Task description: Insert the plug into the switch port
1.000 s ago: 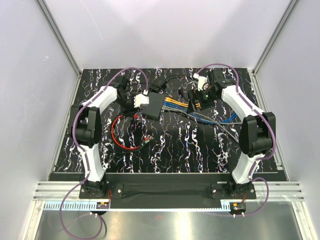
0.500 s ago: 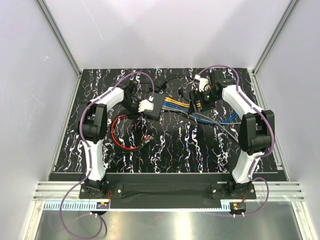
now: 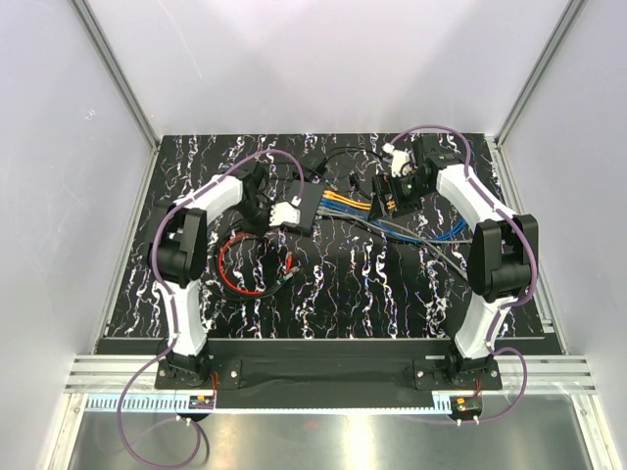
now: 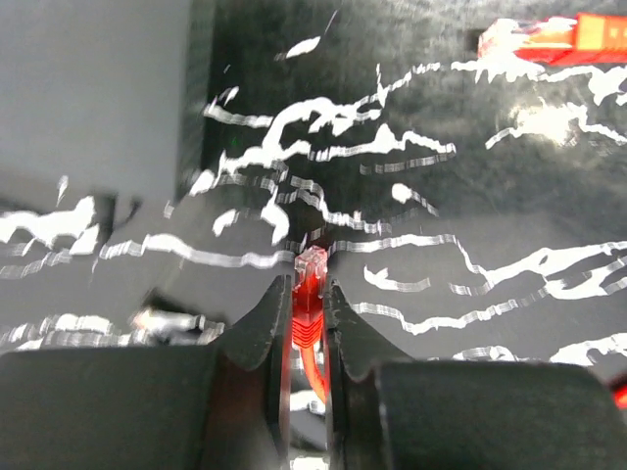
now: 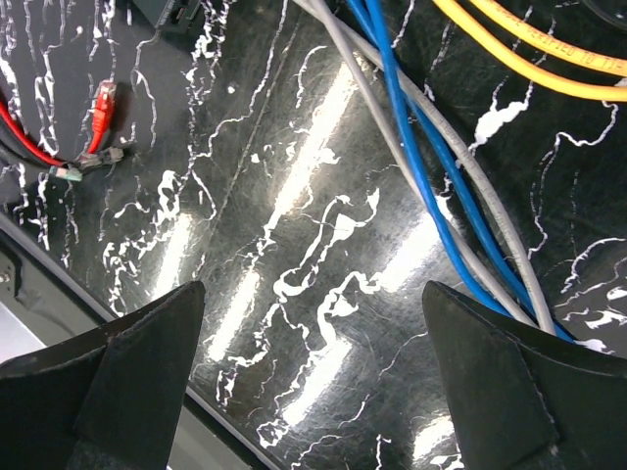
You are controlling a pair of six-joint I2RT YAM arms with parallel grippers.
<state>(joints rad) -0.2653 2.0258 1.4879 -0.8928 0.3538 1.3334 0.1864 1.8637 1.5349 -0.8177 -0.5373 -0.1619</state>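
My left gripper (image 4: 310, 290) is shut on a red plug (image 4: 309, 294) whose clear tip sticks out past the fingertips, just above the marbled mat. In the top view the left gripper (image 3: 269, 213) sits against the left edge of the black switch (image 3: 306, 201), and the held plug is hidden there. The plug's red cable (image 3: 240, 264) loops on the mat in front of it. My right gripper (image 5: 313, 294) is wide open with nothing between its jaws. In the top view the right gripper (image 3: 390, 196) hovers to the right of the switch.
Yellow cables (image 3: 343, 204) run out of the switch's right side. Blue cables (image 5: 411, 147) and a grey cable (image 5: 460, 186) cross the mat under the right gripper. A second red plug (image 5: 103, 98) lies near the loop. White walls enclose the mat.
The left gripper's jaws have come together on the red plug and it has shifted slightly right, toward the switch. The red cable's free end has moved up. The right arm has barely moved.
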